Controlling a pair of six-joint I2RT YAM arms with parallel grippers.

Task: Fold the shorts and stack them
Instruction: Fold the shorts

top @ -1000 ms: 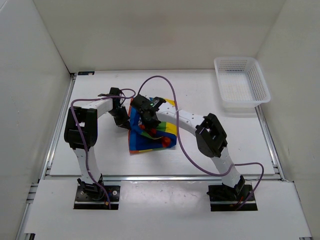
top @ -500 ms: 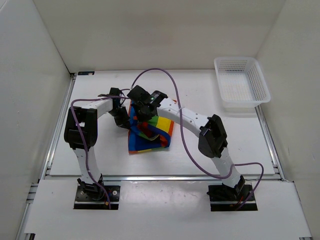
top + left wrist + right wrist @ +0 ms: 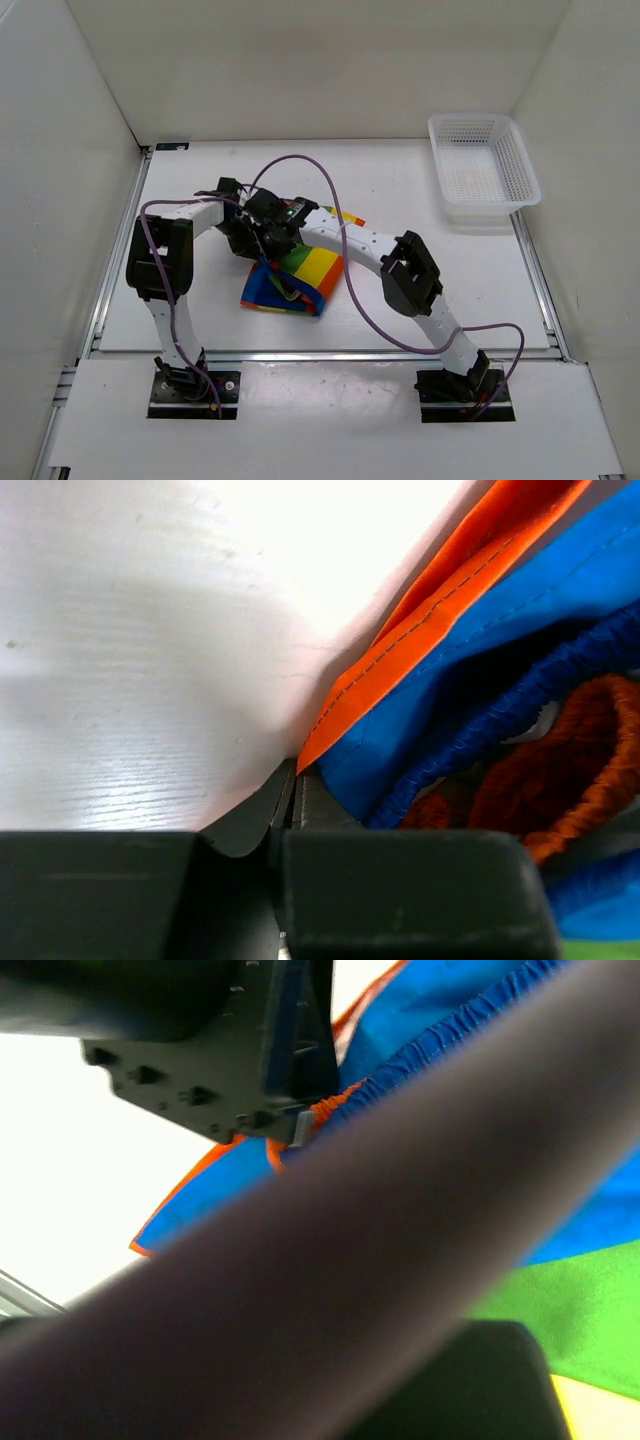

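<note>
The rainbow-striped shorts [image 3: 300,278] lie bunched on the table in front of both arms, with a blue fold at the near left and green, yellow and orange bands on top. My left gripper [image 3: 243,233] sits at their far left edge. Its jaws [image 3: 293,780] are shut, with the orange hem corner [image 3: 400,650] running into their tips. My right gripper [image 3: 271,238] is right beside the left one, over the cloth, and the cloth has followed its move. In the right wrist view a blurred purple cable [image 3: 380,1210] hides its fingers, and blue and green cloth [image 3: 560,1310] shows behind.
A white mesh basket [image 3: 480,207] stands at the far right of the table. The purple cable [image 3: 300,160] loops above both grippers. Aluminium rails [image 3: 115,270] edge the table, and white walls close it in on three sides.
My right arm has swung left towards the left gripper, dragging the shorts into a narrower fold shifted to the left. Its jaws have closed. The left gripper has stayed put.
</note>
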